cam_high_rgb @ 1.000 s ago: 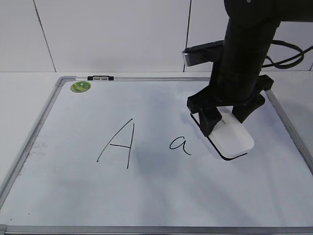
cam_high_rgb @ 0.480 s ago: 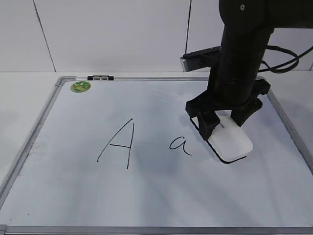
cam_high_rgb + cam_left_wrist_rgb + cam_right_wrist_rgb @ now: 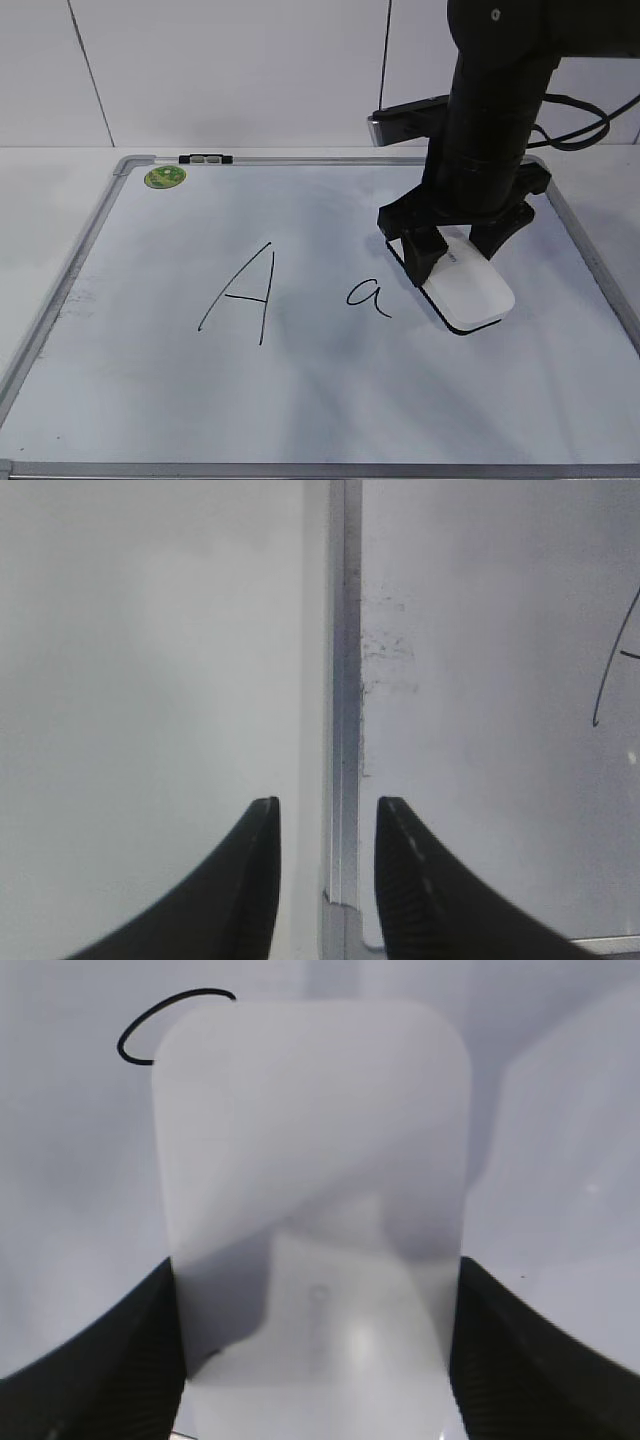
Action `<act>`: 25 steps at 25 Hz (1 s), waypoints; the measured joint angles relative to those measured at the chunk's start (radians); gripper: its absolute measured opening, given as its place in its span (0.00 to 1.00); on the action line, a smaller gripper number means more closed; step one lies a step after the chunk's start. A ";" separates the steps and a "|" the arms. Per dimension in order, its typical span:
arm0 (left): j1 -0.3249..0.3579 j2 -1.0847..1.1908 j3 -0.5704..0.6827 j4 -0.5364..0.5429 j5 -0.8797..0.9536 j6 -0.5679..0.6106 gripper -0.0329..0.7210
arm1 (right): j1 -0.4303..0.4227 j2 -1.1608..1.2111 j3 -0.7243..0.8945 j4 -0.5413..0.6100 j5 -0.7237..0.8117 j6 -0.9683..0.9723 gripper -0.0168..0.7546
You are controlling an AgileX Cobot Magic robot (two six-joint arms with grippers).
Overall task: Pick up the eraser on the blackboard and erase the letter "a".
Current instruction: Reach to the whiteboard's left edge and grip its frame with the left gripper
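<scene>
Right gripper (image 3: 452,243) jaws clamped on both sides of the eraser (image 3: 468,288), which sits on the blackboard (image 3: 330,400) just right of the letter "a" (image 3: 368,297). Left gripper (image 3: 325,825) jaws slightly parted, empty, straddling the board's frame.

The right arm stands as a thick black column coming down from the top of the exterior view, its wrist pointing almost straight down. The right gripper (image 3: 457,243) sits low, its two black fingers (image 3: 90,1360) set apart to either side of the eraser (image 3: 315,1190) and pressed against its long flanks, closed on it. The left gripper (image 3: 325,825) shows only in its own wrist view: two dark, curved fingertips (image 3: 255,860) pointing forward, parted by a narrow gap with nothing between them, hanging above the blackboard (image 3: 345,680) frame.
</scene>
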 joint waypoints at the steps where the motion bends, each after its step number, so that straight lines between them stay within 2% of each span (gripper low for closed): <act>1: 0.000 0.038 -0.037 -0.012 0.011 0.008 0.37 | 0.000 0.000 0.000 0.000 0.000 -0.002 0.72; 6: 0.000 0.224 -0.145 -0.070 0.026 0.059 0.36 | 0.000 0.000 0.000 0.009 -0.004 -0.013 0.72; 12: 0.000 0.383 -0.203 -0.104 0.026 0.112 0.35 | 0.000 0.024 -0.002 0.044 -0.004 -0.029 0.72; 25: 0.000 0.610 -0.237 -0.187 0.014 0.182 0.35 | 0.000 0.050 -0.011 0.061 -0.004 -0.044 0.72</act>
